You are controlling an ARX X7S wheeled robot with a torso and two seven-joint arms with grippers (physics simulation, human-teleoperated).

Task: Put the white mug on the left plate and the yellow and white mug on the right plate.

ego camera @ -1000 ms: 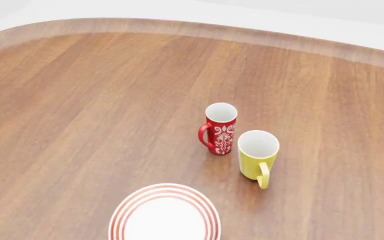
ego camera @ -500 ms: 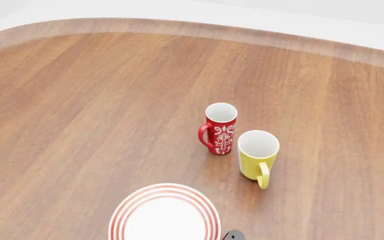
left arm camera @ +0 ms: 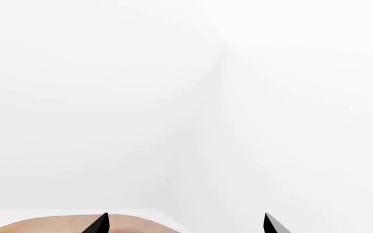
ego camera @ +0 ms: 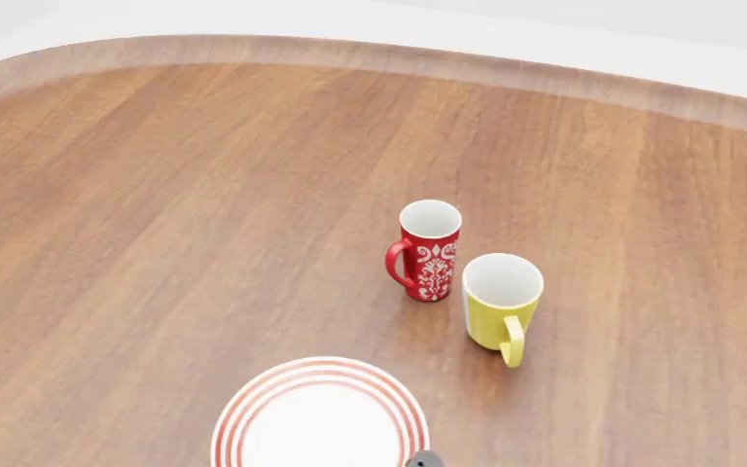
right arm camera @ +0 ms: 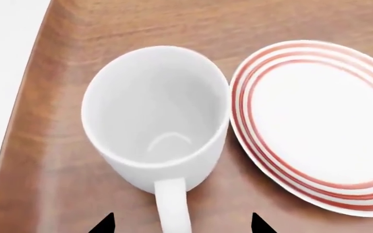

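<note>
Right wrist view, nearest item first: your right gripper shows only as two dark fingertips spread wide apart, with the handle of the white mug running between them; nothing is clamped, and the handle is not visibly touched. The mug stands upright on the tabletop close to its pale edge, mouth up, handle turned toward the claw, which suits a grasp on that loop. Just beside it, rim nearly at the mug's wall, lies a ringed plate, flat and bare; which of the two plates it is you cannot tell from this view. Left wrist view: your left gripper also shows two tips well apart, holding nothing, aimed at blank wall beyond the table, apparently parked out of the way. Head view, farther on: the ringed plate sits at the near edge with a dark bit of arm beside it; the yellow and white mug stands mid-table, handle toward you, with a red patterned mug just behind it, close but apart.
</note>
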